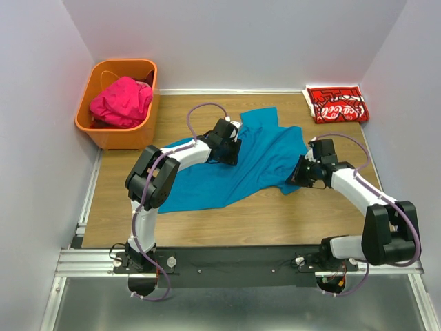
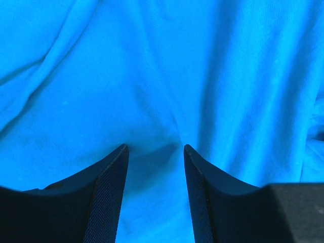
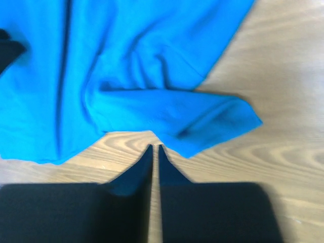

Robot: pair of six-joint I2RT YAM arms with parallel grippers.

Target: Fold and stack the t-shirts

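Teal-blue soft-cloth t-shirt (image 1: 262,160): likely limp, light, best pinched at edge corners (left gripper (image 2: 154,148) parted on cloth, right gripper (image 3: 156,147) clenched at its edge).

A crumpled teal-blue cloth t-shirt (image 1: 265,155) lay on the wooden desk (image 1: 275,221), left claw (image 1: 231,153) upon it, right claw (image 1: 300,178) at its right edge.

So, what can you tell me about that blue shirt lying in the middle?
The teal-blue t-shirt is plain soft cloth, unfolded and rumpled, lying slantwise across the wooden table with creases throughout. One short sleeve pokes out at its right edge. The left gripper stands open directly over its middle, fingertips at the cloth. The right gripper is shut at the hem by that sleeve; whether it pinches cloth I cannot tell.
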